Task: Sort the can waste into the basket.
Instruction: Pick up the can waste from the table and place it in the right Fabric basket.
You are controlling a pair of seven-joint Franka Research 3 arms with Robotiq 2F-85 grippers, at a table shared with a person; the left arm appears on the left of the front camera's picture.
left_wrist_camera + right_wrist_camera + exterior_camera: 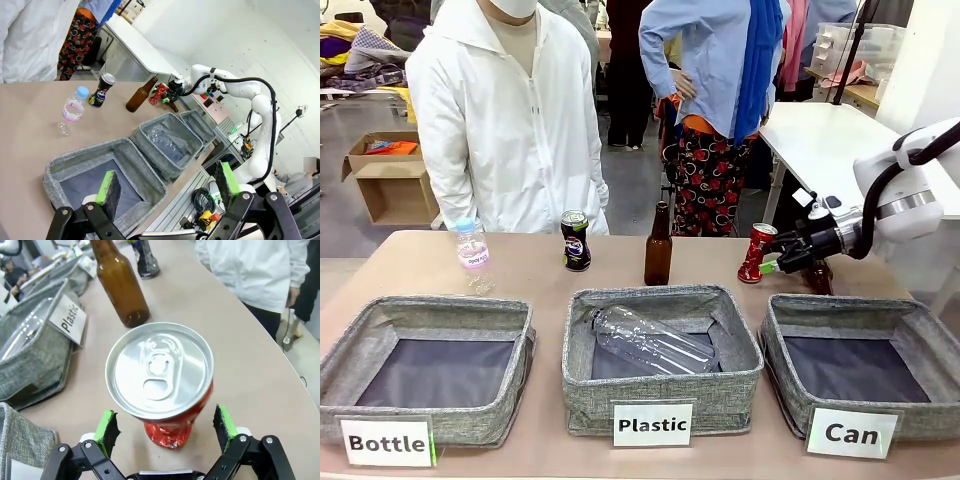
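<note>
Between the green pads [106,426] of the right gripper [166,425] stands the red can [160,375], its silver top facing the wrist camera and its crushed lower part resting on the table [260,370]. The jaws are spread wide, one pad on each side of the can, with a gap visible on both sides, so nothing is gripped. Seen from the front, the right gripper [775,265] reaches in from the right, level with the red can [757,252], which leans slightly and sits on the table just behind the far left corner of the basket labelled "Can" [850,303]; that basket holds nothing but its dark lining. A brown bottle [818,277] is partly hidden behind the gripper. Farther left stand a second brown bottle [658,247], upright, then the black-and-blue can [576,241], also upright, and a small clear bottle [472,250] with a pale blue cap. The middle basket [660,295], labelled "Plastic", contains a large clear bottle [650,342] lying on its side; the left basket [430,305], labelled "Bottle", shows only its lining. A person in a white coat [510,120] stands at the far edge. The left gripper [167,182] is held high, out of the front view, jaws wide apart and holding nothing.
</note>
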